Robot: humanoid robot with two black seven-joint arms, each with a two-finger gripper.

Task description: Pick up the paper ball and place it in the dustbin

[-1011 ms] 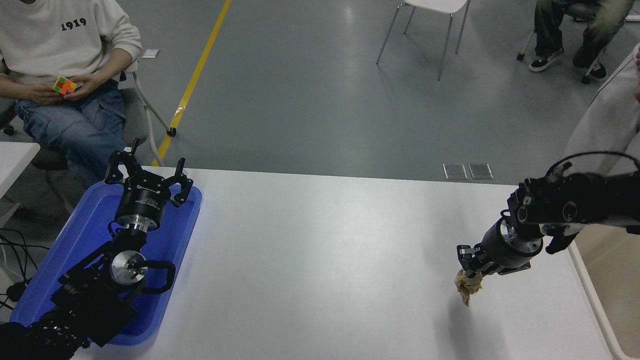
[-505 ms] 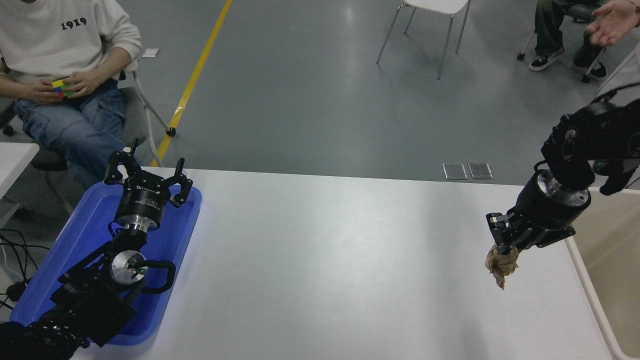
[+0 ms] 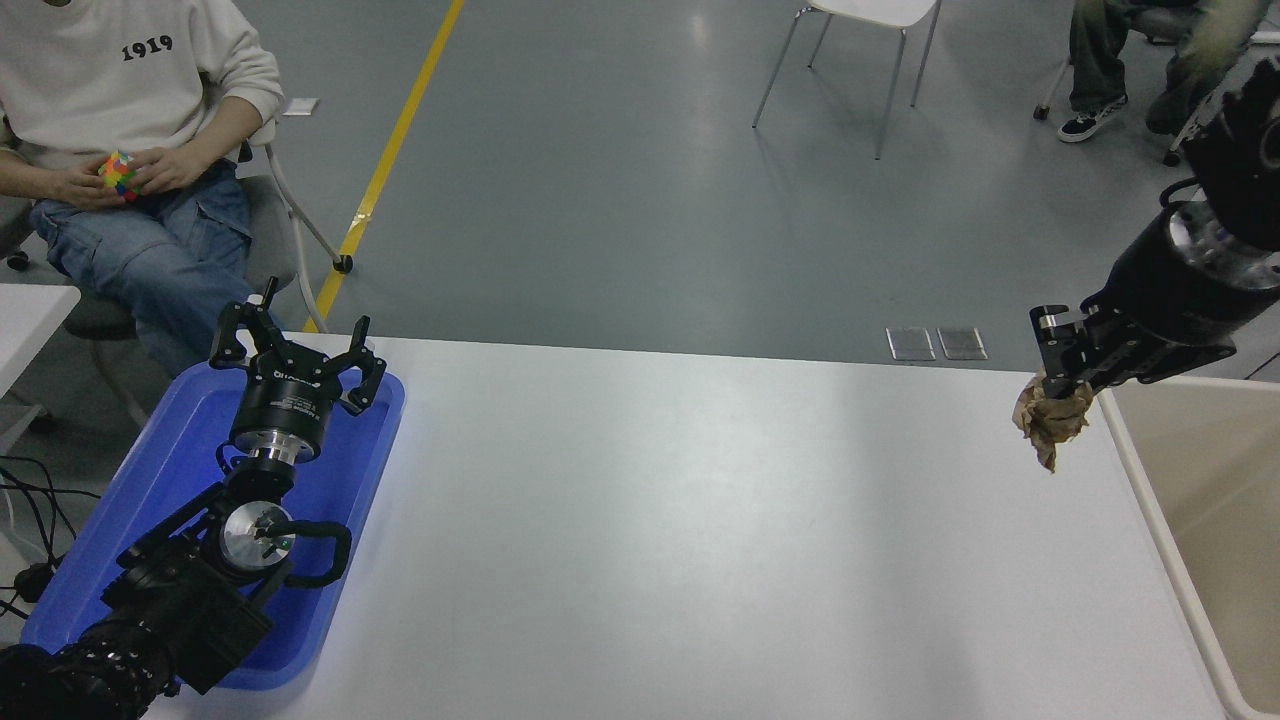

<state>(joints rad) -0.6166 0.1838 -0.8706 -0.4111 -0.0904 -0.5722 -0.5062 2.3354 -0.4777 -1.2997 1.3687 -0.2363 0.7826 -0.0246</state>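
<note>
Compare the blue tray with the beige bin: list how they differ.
The blue tray is shallow and lies on the table at the left; the dustbin is cream-beige, deeper, and stands off the table's right edge. The left gripper hangs over the tray. Both are rectangular with rounded corners.

I have one head view, set high on my side, looking forward and down over the tabletop [image 3: 650, 520] toward the floor at twelve o'clock.

bare table [image 3: 700, 520], dustbin [image 3: 1140, 480] rim right
</note>
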